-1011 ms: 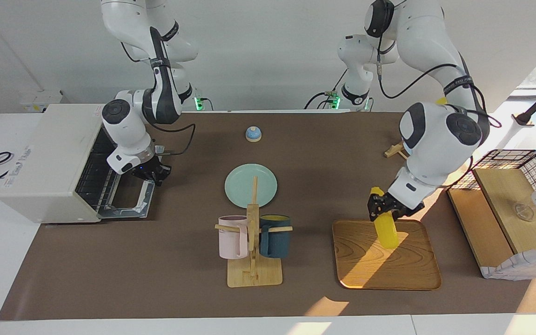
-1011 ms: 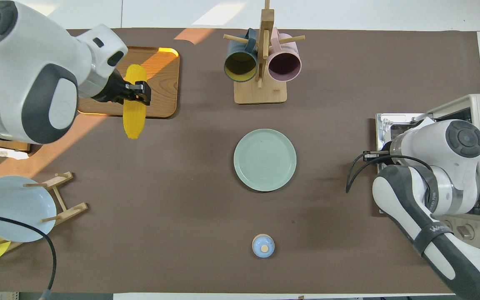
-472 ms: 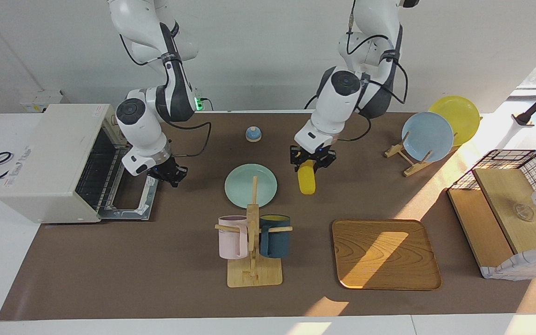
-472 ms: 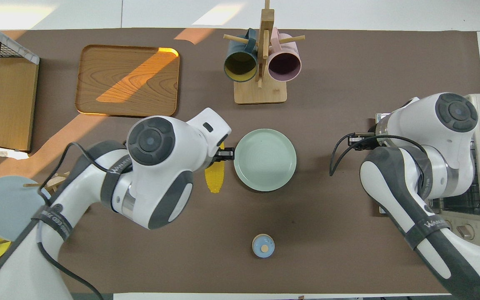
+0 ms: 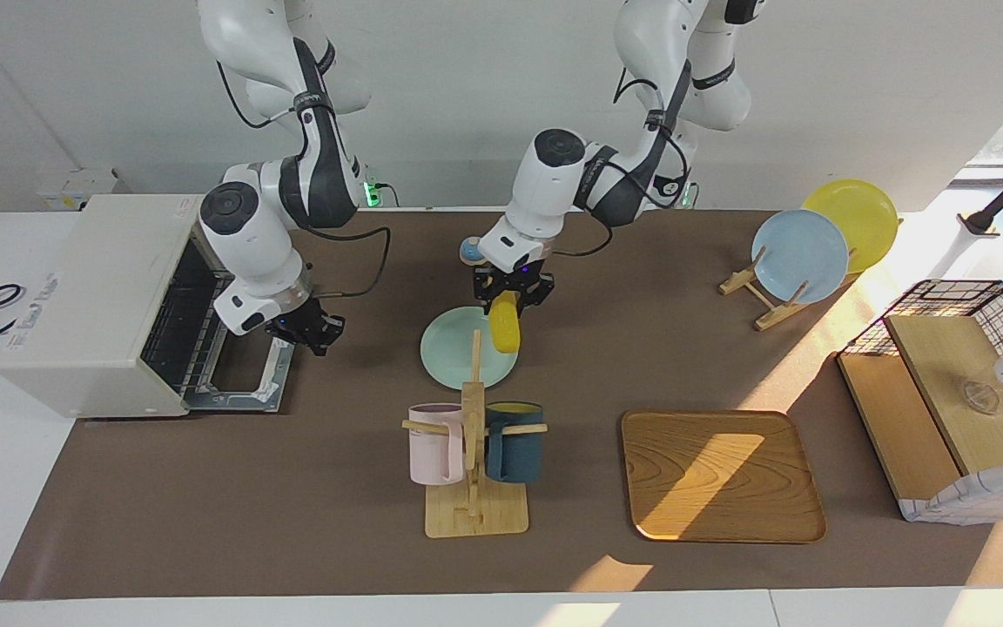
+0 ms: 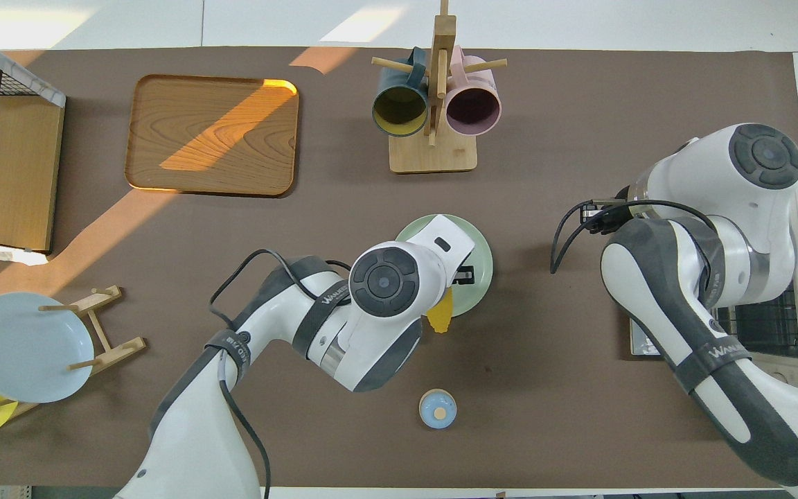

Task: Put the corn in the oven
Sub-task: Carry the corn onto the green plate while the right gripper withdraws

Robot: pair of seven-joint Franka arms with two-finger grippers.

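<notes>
1. Over the middle of the bench, I am seeing the left claw holding the corn up in the air, its fingers clamped around the cob's middle.
2. I am watching the cob held nearly level, over the rim of the pale green plate on the side toward the left arm's end.
3. From overhead, only the corn's tip is peeking out under the left arm's wrist, at the plate's edge.
4. At the right arm's end of the bench, the oven is sitting with its door dropped flat and its wire rack showing inside.
5. I am seeing the right claw hanging over the bench just beside that open door, holding nothing; whether its fingers are parted I cannot tell.
6. A mug rack with a pink and a dark blue mug is standing farther from the robots than the plate, and a small blue bell is sitting nearer to them.
</notes>
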